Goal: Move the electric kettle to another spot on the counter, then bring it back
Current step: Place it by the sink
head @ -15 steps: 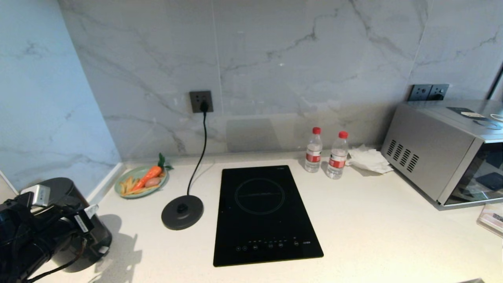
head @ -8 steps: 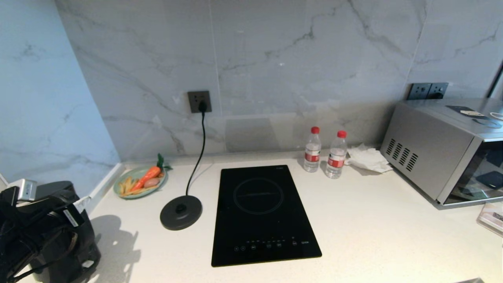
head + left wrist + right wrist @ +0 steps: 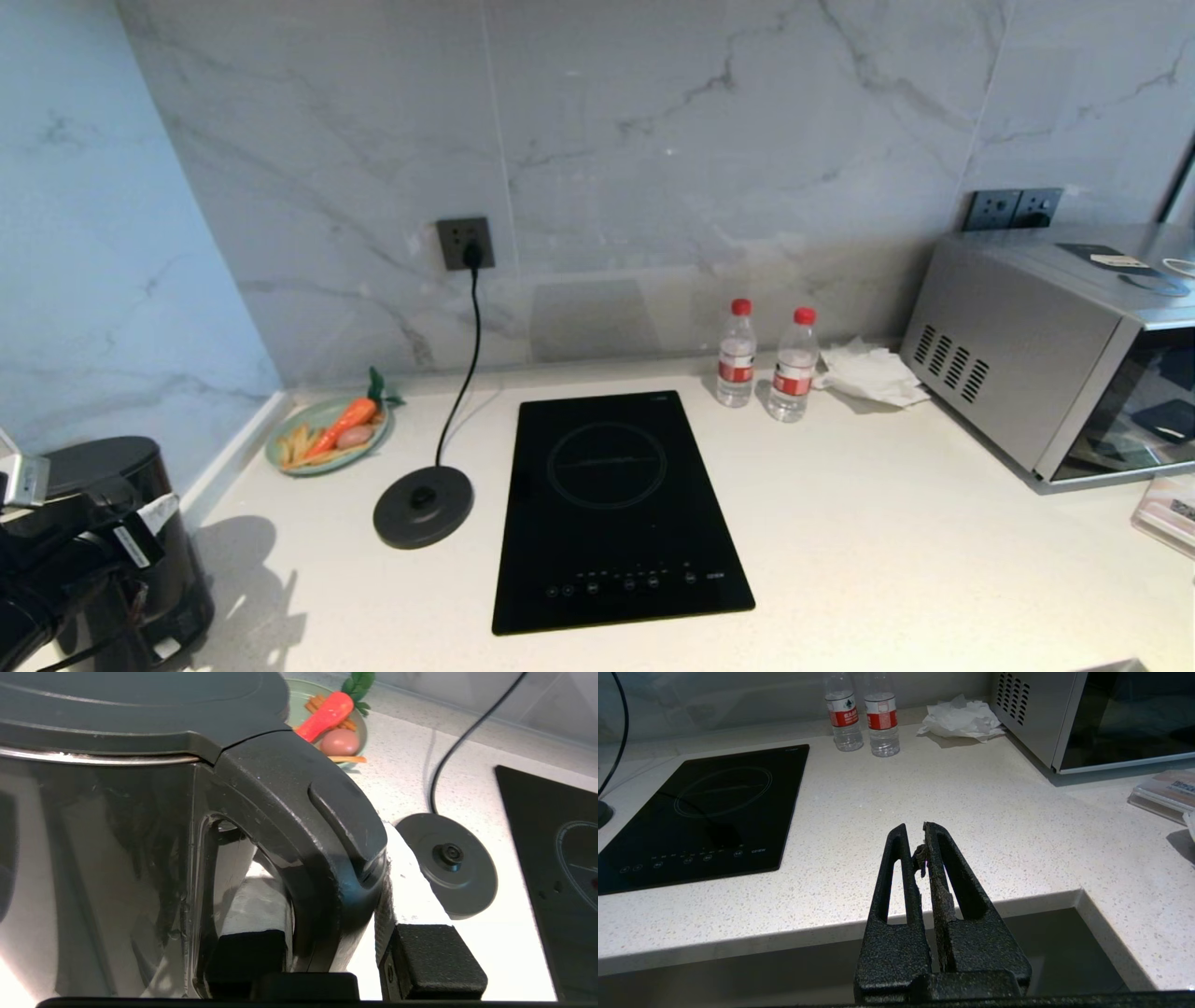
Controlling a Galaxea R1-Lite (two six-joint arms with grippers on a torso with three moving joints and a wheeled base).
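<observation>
1. kettle (image 3: 112, 523): black jug with a flat dark-grey lid, at the far left of the counter (image 3: 887, 560), near the front edge and well apart from its base (image 3: 422, 505).
2. left gripper (image 3: 336, 933): at the kettle's handle (image 3: 299, 826); one finger (image 3: 247, 956) sits inside the loop and the other outside it, the handle between them. whether the pads press on the handle cannot be told.
3. base: flat round grey disc, bare on the counter just left of the hob (image 3: 616, 509); its cord (image 3: 464, 355) runs up to a wall socket (image 3: 465, 244).
4. plate (image 3: 327, 439): behind the base, by the wall corner, carrying a carrot and chips.
5. bottles (image 3: 764, 364): two, red-capped, upright behind the hob's right corner, beside a crumpled tissue (image 3: 868, 375) and a microwave (image 3: 1046, 355).
6. right gripper (image 3: 920, 840): fingers together, empty, hanging off the counter's front edge.
</observation>
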